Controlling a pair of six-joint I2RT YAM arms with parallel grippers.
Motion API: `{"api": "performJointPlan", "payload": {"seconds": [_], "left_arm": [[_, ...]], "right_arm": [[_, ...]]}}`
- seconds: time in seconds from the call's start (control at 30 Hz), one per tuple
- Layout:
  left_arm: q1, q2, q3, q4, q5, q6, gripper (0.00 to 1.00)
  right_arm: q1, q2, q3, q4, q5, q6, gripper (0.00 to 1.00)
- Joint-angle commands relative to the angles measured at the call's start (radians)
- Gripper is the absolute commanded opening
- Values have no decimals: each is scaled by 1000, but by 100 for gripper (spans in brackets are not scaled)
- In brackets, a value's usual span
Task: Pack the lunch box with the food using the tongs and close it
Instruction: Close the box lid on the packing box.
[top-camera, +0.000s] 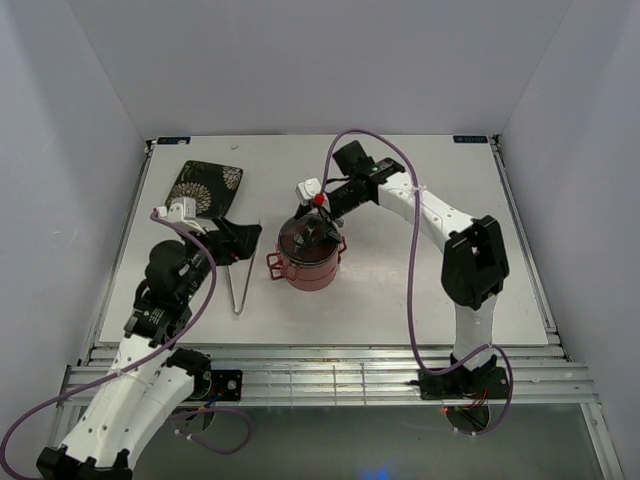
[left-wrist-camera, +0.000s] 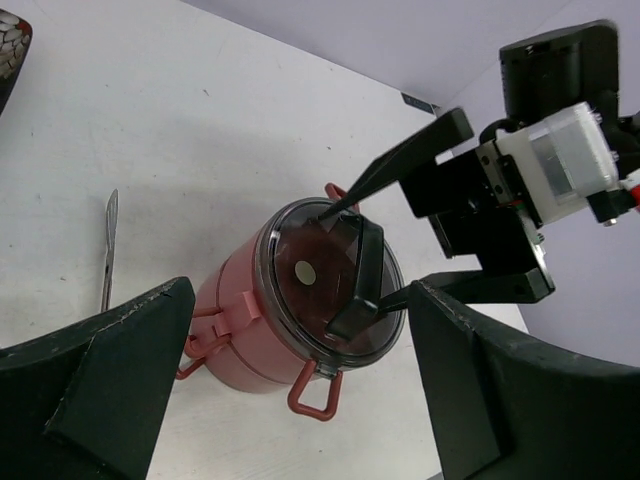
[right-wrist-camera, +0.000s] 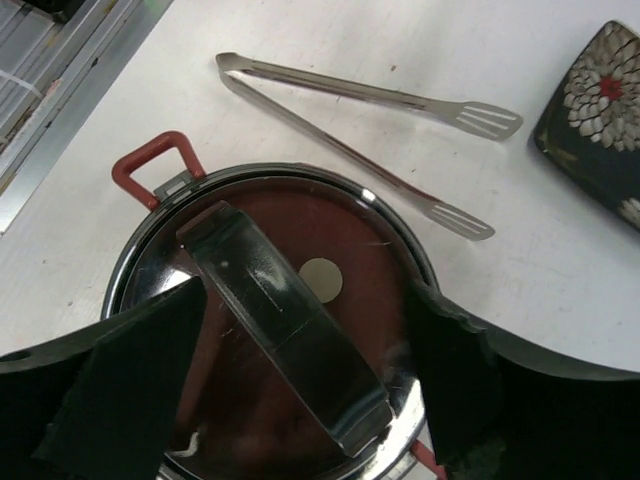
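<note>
The lunch box (top-camera: 308, 257) stands stacked at the table's middle, its grey lid (right-wrist-camera: 330, 210) on top with a dark handle bar (right-wrist-camera: 285, 320) across it. My right gripper (right-wrist-camera: 308, 300) hovers right over the lid, open, one finger on each side of the handle bar. My left gripper (top-camera: 240, 240) is open just left of the lunch box (left-wrist-camera: 250, 330) and holds nothing. The tongs (top-camera: 240, 287) lie flat on the table beside the left gripper and show as the tongs (right-wrist-camera: 370, 130) in the right wrist view. The food is hidden.
A dark patterned square plate (top-camera: 205, 187) lies at the back left. A red side clasp (left-wrist-camera: 318, 395) sticks out from the lunch box towards the left wrist camera. The right arm reaches in from the front right.
</note>
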Motion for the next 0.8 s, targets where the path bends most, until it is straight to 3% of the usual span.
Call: {"api": "performJointPlan", "payload": {"seconds": [0.0,0.1,0.37,0.6,0.77], "left_arm": [[4,-30,-2,6,-27,7,98],[4,-30,-3,11,-61,7,98],[4,-39,11,-7,-75,8,98],[4,-47,17,-23,-73,4,98],[4,-48,22,-29,-69,-4,98]], "right_arm": [[1,14,49,-116,-42,-35,84],[1,9,38,-111,-53,-26,69],[7,-16,8,-59,-39,118,53],[23,-121,-158,137,61,249,38],[30,-186,-249,248,102,232,27]]}}
